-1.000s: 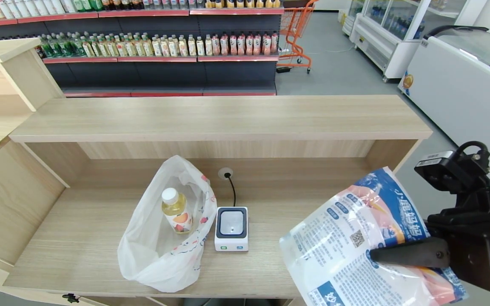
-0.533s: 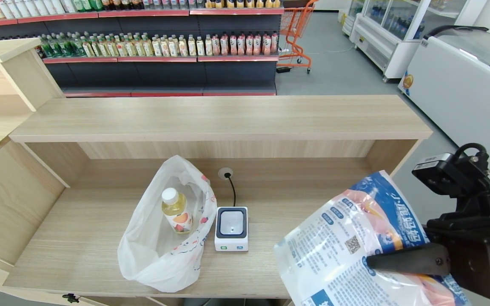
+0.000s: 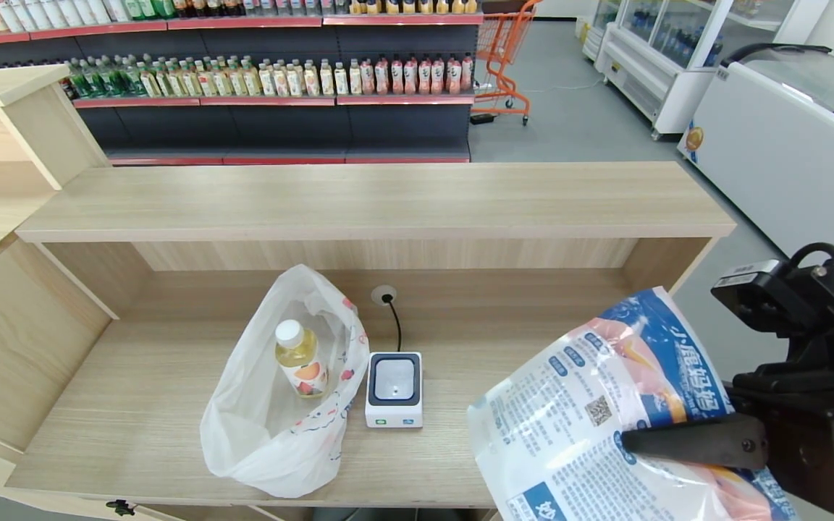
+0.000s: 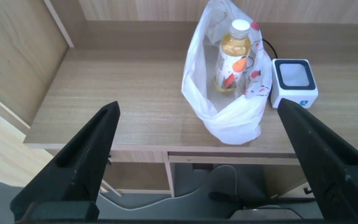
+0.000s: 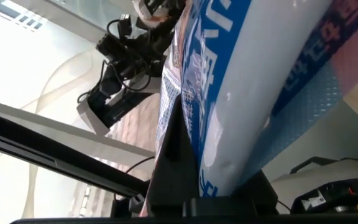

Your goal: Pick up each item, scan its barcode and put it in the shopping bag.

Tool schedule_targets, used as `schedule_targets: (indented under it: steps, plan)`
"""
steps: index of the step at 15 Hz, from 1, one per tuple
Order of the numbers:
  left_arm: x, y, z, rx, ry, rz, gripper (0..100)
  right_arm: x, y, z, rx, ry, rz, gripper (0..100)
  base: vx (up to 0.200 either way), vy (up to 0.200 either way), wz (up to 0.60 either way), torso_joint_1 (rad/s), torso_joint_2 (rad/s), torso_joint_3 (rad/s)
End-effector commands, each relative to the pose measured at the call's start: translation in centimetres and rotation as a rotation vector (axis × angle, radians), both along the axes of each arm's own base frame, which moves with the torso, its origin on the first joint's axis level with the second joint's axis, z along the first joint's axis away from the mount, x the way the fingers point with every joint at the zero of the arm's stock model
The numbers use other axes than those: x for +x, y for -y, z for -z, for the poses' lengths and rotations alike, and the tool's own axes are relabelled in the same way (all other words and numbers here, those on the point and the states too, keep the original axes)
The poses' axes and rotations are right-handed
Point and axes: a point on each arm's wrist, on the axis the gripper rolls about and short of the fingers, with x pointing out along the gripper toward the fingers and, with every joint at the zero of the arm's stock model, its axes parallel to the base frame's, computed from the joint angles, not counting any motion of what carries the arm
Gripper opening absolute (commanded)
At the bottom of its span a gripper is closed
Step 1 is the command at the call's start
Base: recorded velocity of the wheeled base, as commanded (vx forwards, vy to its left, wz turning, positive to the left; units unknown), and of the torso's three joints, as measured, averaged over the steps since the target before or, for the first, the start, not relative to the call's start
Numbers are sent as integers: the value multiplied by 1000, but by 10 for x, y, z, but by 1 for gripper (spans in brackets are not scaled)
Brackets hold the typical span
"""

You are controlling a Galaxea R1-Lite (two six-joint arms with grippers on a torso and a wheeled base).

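- Packet (image 3: 583, 412): a glossy pouch with a blue band along its upper edge, a pink area beneath it, and a white panel of small print with a square code. It sits at the lower right of the head view, raised off the counter (image 3: 135, 405) and tilted.
- Right gripper (image 3: 641, 440): clamped on the packet, one black finger lying across its printed face.
- Scanner (image 3: 394, 388): a white box with a dark window, at frame centre, left of the packet. Its cable (image 3: 394, 318) runs back to a grommet.
- Shopping bag (image 3: 272, 434): white plastic, mouth open, just beside the scanner. A bottle (image 3: 300, 359) stands inside.
- Left gripper (image 4: 197, 106): fingers spread wide, holding nothing.
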Motion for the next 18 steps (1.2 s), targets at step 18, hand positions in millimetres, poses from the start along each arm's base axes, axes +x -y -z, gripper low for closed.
schedule_targets:
  steps: [18]
  plan:
    - [0,0,0,0,1,0,100,22,13,18,-690,977,671,0,0,0,0,0,0,0]
